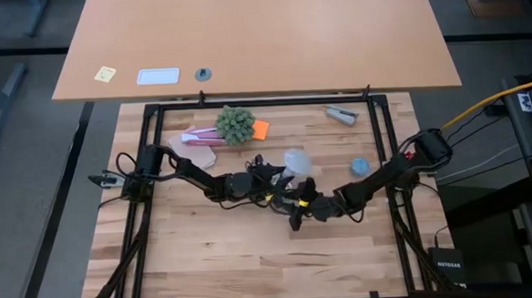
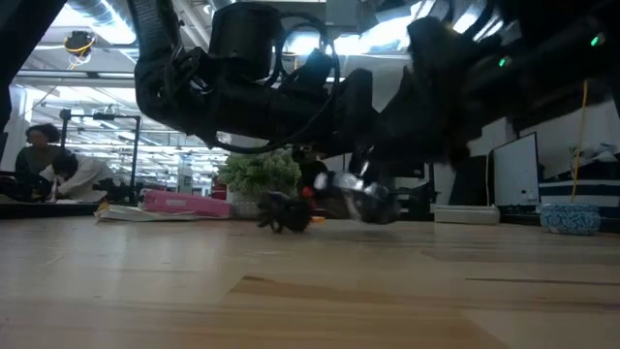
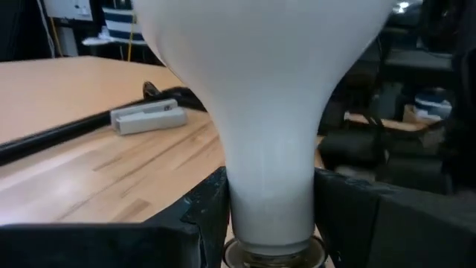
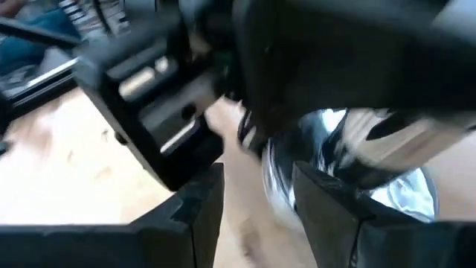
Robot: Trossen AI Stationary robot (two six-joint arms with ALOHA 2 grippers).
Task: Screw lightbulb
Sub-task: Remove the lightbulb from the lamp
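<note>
The frosted white lightbulb [image 3: 268, 89] fills the left wrist view, with my left gripper [image 3: 271, 223] shut on it near the table's middle. Its grey metal base [image 3: 275, 254] shows just behind the fingers. In the high view the bulb [image 1: 296, 160] sticks out ahead of my left gripper [image 1: 281, 176]. My right gripper [image 1: 298, 207] comes in from the right, just nearer than the bulb, part open, with nothing held. In the low view a silvery socket [image 2: 363, 200] hangs under the dark arms. My left gripper pinches the bulb's narrow neck [image 3: 271, 201] between its two fingers, just above the metal screw base. The fingers come in about level from the table's left. The dome points away from the gripper, and the bulb is clear of the table. My right gripper has nothing between its two fingers, which slant down from the table's right. The left gripper's dark body hides the socket's far part. In the low view the socket is clear of the table.
A green plant-like ball [image 1: 235, 123], a pink packet [image 1: 197, 136] and an orange piece [image 1: 260, 128] lie at the far left. A grey clip-like tool [image 1: 342, 114] lies at the far right and a blue bowl [image 1: 360, 166] at the right. A black frame [image 1: 263, 102] borders the table.
</note>
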